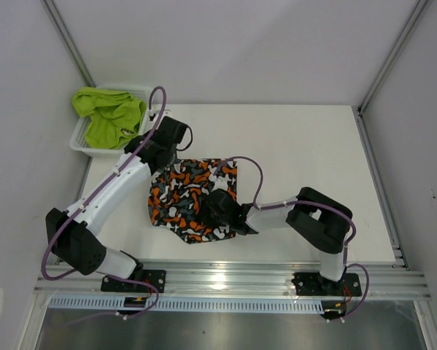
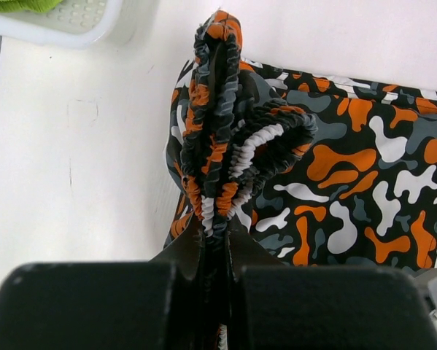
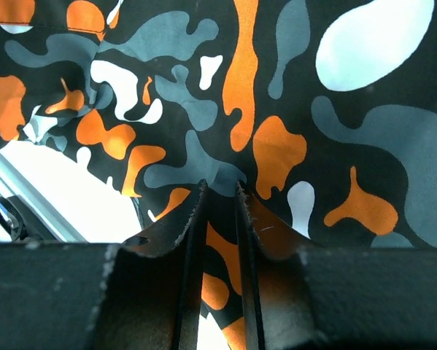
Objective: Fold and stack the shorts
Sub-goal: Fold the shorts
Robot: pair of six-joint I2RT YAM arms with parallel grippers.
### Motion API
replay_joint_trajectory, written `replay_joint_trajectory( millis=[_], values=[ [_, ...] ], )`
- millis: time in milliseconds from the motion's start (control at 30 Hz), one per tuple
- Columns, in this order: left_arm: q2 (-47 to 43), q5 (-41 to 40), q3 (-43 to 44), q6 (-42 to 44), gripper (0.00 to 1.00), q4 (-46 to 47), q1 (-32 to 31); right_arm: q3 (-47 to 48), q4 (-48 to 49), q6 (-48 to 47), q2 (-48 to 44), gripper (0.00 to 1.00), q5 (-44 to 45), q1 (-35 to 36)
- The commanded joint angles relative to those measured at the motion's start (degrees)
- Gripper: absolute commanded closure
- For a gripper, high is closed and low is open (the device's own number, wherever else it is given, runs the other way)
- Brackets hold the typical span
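Observation:
The camouflage shorts lie partly spread on the white table, orange, black, white and grey. My left gripper is at their far left corner. In the left wrist view it is shut on the bunched elastic waistband, which stands up in a ruffled fold. My right gripper sits over the near right part of the shorts. In the right wrist view its jaws are slightly open at the camouflage cloth. The lime green shorts lie crumpled in the basket.
The white mesh basket stands at the far left corner of the table, just beyond the left gripper, and its rim shows in the left wrist view. An aluminium rail runs along the near table edge. White walls enclose the table.

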Motion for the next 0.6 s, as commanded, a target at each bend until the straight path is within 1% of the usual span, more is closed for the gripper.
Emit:
replay_joint_trajectory(
  millis=[0, 33, 67, 167, 200, 333, 433, 533, 567],
  values=[
    [-1.6, -1.4, 1.5, 1.7, 1.0, 0.1, -0.5, 1.4, 0.1, -0.8, -2.9, 0.75, -1.2, -0.9],
    [-1.3, -1.8, 1.6, 1.7, 1.0, -0.2, -0.4, 2.0, -0.7, -1.4, -4.2, 0.72, -1.1, -1.0],
    [-1.0, -2.0, 1.7, 1.7, 1.0, -0.4, -0.5, 2.9, -4.0, -2.5, -6.7, 0.7, -0.6, -1.0],
    [-0.3, -3.0, 1.7, 1.5, 1.0, -0.6, -0.8, 4.6, -7.5, -3.7, -10.7, 0.67, 0.1, -1.6],
    [-0.2, -3.3, 1.5, 1.4, 1.0, -0.6, -1.3, 4.4, -8.8, -3.8, -13.2, 0.66, -0.1, -2.8],
    [0.1, -4.5, 1.2, 1.0, 1.0, -0.6, -2.2, 2.5, -13.9, -4.1, -17.8, 0.61, -2.5, -7.1],
    [0.4, -5.8, 1.1, 0.5, 1.0, -0.9, -3.2, -3.9, -14.9, -4.6, -21.9, 0.6, -4.9, -12.0],
    [0.8, -7.5, 1.5, -0.3, 1.0, -1.6, -4.3, -6.7, -15.9, -5.9, -24.4, 0.62, -7.7, -17.0],
    [1.0, -8.1, 1.7, -0.5, 1.0, -1.7, -4.7, -7.9, -16.4, -6.3, -24.9, 0.6, -8.2, -17.9]
  ],
)
